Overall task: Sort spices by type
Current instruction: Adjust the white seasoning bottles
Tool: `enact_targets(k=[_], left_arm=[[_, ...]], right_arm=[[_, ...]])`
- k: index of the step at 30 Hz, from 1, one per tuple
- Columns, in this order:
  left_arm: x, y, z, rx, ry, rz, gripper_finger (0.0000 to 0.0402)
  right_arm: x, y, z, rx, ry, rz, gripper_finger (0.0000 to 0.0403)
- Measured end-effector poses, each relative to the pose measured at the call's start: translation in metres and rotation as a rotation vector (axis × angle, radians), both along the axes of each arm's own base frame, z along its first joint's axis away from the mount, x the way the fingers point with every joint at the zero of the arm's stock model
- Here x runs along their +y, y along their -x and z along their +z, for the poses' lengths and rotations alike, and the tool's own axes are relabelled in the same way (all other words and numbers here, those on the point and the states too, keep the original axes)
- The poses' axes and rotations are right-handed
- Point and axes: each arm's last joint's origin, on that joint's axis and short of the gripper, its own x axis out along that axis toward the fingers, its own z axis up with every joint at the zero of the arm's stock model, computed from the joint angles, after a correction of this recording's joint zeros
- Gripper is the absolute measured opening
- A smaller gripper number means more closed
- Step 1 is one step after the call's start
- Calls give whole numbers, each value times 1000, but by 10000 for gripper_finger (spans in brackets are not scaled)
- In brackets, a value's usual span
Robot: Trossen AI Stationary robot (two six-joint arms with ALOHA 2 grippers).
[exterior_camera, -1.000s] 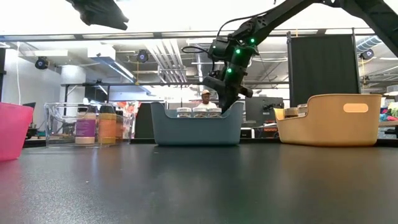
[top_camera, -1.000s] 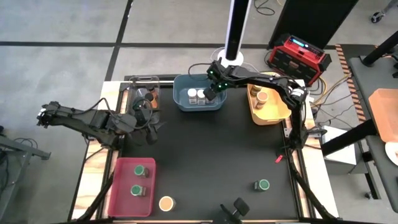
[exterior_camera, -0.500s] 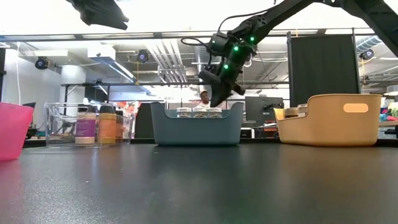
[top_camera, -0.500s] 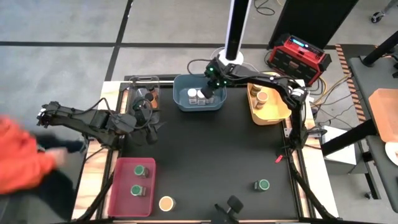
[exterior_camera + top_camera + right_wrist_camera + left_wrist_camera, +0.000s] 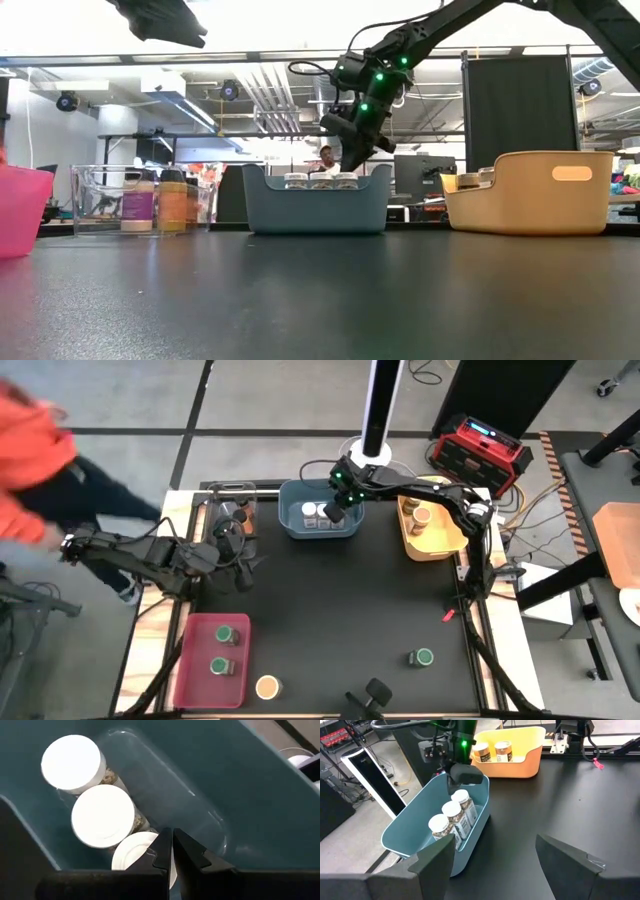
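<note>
We are hovering the right gripper (image 5: 172,851), fingers pressed together and empty, over the white-lidded spice jars (image 5: 103,815) (probably light, rigid, slippery); gripping their sides seems best.

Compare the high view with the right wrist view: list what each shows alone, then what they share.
High view only: the red rectangular bin holding two green-lidded jars, a loose green-lidded jar and a tan-lidded jar on the black table, the yellow bin, the waiting left hand, and a person in orange.

Right wrist view only: the right hand seen close, fingers shut and empty.

Both: the blue bin with its white-lidded spice jars, right hand above it.
</note>
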Motion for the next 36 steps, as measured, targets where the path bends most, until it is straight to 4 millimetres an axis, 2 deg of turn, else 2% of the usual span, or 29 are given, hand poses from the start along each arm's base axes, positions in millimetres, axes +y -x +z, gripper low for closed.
enact_targets(k=[4,10,13,18,28,36], left_arm=[[0,0,0,0,0,0,261],[0,0,0,-1,1,1,261],[0,0,0,-1,2,1,261],[0,0,0,-2,2,1,261],[0,0,0,-3,3,1,261],[0,0,0,-3,3,1,261]], right_arm=[[-1,2,4,41,81,-40,9],[0,4,30,-7,145,-53,9],[2,2,34,-15,141,-55,9],[2,3,31,-10,133,-57,9],[5,8,8,42,85,-69,9],[9,2,3,-39,34,-7,9]])
